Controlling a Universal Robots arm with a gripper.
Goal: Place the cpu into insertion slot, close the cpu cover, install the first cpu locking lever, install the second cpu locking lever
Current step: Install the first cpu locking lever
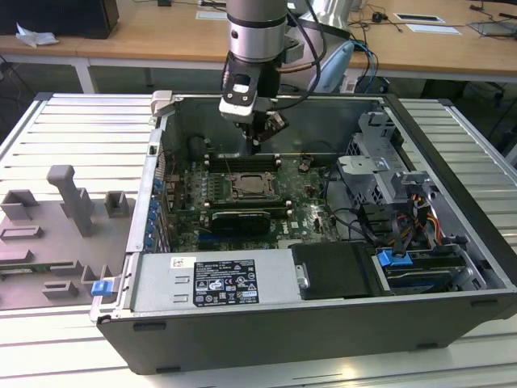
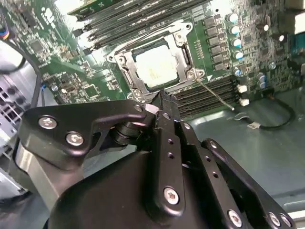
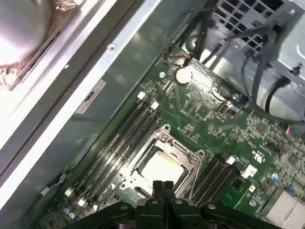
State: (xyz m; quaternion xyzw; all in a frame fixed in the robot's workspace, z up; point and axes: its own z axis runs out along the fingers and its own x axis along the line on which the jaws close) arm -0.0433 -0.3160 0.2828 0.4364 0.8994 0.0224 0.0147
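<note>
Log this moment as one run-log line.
cpu: seated | cpu cover: down around it | gripper: shut, holding nothing, poised near cover edge

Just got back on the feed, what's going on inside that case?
The arm's black claw, shut and empty, hovers above the green motherboard in the open grey computer case. The small pale silvery square cpu sits in the dark metal-rimmed insertion slot, and the thin silvery square cpu cover frame lies down around it. One thin wire lever beside it looks unlatched.
</note>
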